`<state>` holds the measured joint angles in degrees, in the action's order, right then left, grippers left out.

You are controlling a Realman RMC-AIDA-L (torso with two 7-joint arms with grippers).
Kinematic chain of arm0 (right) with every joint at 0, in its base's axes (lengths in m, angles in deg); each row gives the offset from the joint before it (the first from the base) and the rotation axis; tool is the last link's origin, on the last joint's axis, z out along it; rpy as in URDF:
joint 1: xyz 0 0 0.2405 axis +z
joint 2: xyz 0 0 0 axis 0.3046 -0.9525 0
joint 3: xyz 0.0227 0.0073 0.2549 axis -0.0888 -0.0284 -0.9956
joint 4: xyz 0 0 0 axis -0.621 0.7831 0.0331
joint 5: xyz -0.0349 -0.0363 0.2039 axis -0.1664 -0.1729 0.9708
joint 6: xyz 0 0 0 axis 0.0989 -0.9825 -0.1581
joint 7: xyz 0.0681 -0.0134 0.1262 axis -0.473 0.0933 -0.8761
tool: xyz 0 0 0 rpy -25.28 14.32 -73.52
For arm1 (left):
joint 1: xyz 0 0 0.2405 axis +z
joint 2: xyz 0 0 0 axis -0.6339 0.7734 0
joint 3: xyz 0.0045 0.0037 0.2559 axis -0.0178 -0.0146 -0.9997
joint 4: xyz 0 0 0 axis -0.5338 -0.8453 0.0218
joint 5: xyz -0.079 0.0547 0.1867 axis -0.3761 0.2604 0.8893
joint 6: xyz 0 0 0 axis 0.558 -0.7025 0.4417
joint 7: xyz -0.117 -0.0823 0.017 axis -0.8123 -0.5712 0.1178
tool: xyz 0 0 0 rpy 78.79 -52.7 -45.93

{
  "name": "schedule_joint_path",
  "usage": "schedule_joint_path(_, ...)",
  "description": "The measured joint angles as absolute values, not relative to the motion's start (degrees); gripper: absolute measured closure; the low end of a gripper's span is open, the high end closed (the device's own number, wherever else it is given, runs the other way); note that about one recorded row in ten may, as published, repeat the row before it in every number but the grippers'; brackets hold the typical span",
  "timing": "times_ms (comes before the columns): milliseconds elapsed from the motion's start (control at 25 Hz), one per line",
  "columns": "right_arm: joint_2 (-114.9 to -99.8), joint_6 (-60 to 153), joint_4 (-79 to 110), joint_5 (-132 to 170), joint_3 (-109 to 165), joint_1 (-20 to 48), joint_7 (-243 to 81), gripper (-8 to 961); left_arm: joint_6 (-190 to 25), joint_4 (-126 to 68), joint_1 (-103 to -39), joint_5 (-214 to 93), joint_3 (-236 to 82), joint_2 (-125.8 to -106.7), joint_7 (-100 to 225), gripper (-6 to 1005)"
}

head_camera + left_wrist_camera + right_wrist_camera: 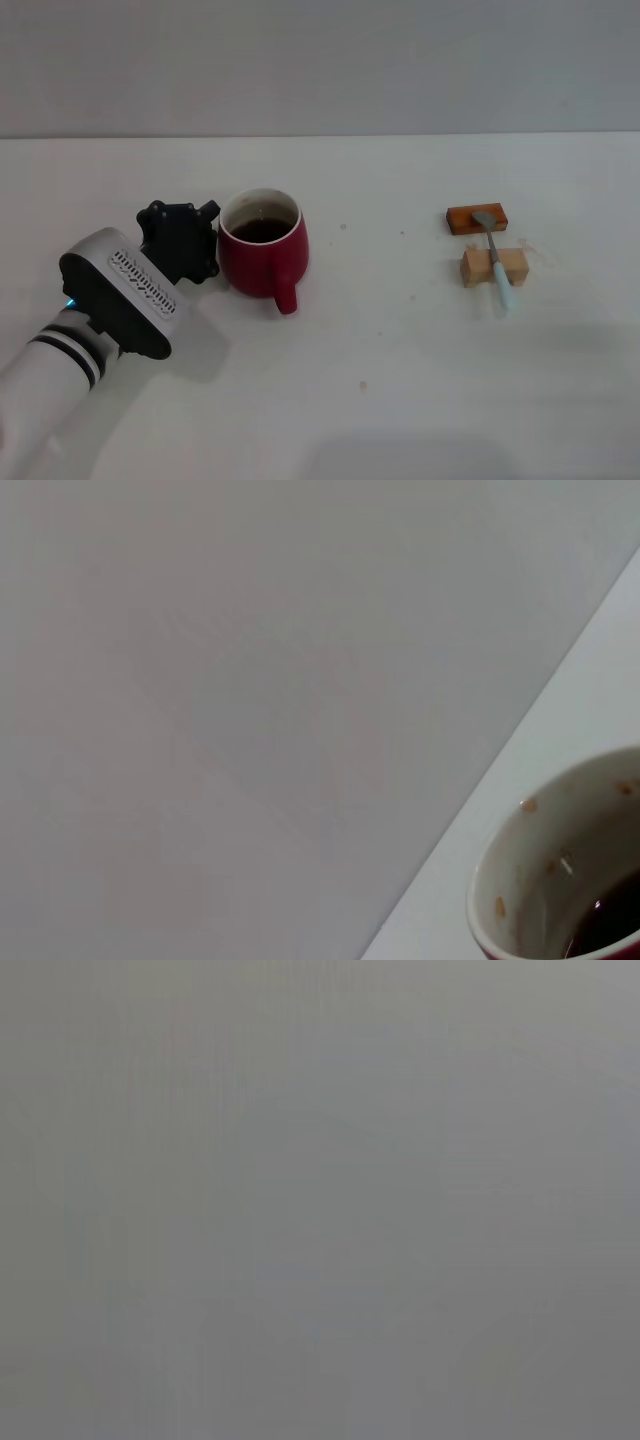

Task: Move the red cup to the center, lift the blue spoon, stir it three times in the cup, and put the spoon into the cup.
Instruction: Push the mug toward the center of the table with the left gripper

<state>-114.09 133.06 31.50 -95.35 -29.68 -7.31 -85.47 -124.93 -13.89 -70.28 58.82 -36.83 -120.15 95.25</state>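
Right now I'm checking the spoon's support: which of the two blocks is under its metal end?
The orange-brown block, farther from the robot, carries the spoon bowl; the light wooden block sits under its blue handle.

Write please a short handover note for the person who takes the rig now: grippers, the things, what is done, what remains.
Left gripper: against the left side of the red cup; grip not visible.
Right arm: not in view.
Red cup: left of the table centre, handle toward the robot, dark liquid inside.
Blue spoon: on the right, lying across the orange-brown block and wooden block.
Done: approach to the cup only.
Left: centre the cup, lift spoon, stir three times, leave the spoon in.
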Motion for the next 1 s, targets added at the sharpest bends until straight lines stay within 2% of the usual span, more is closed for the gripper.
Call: schedule_joint_path(1000,-114.18,133.1,31.51,-95.47,-29.68,-7.09,-85.47,212,-124.89,-9.91,-70.07,58.78,-41.27,-120.04,96.54,998)
